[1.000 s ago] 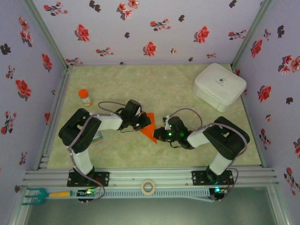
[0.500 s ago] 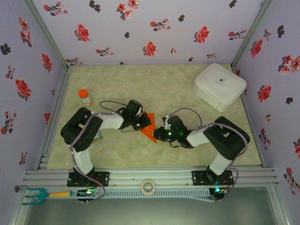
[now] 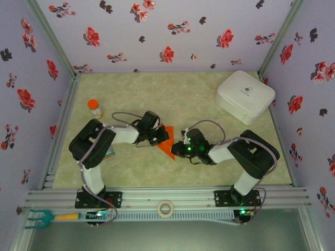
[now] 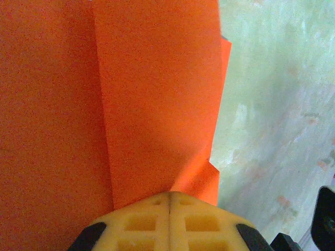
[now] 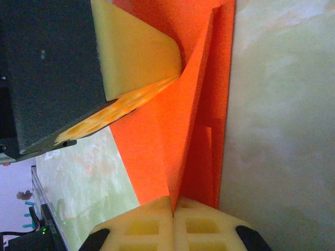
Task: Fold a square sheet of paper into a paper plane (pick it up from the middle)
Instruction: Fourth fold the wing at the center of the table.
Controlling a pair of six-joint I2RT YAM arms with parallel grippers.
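Observation:
The square sheet of paper (image 3: 167, 142) is bright orange-red and folded into a pointed, layered shape at the table's middle. My left gripper (image 3: 160, 137) comes at it from the left. In the left wrist view its yellow fingertips (image 4: 170, 195) are pressed together, with a flap of the paper (image 4: 157, 104) running out from them. My right gripper (image 3: 177, 148) meets the paper from the right. Its jaws (image 5: 173, 201) are shut on a raised crease of the paper (image 5: 183, 141), which stands up off the table. The left gripper's fingers (image 5: 136, 57) press on the paper beside that crease.
A white case (image 3: 245, 97) sits at the back right. A small orange-capped bottle (image 3: 95, 108) stands at the left. A printed packet (image 3: 109, 153) lies partly under the left arm. A tape roll (image 3: 166, 208) and a teal tool (image 3: 39, 217) rest on the front rail.
The left arm's elbow has crept slightly to the right. Both grippers and the paper stay where they were.

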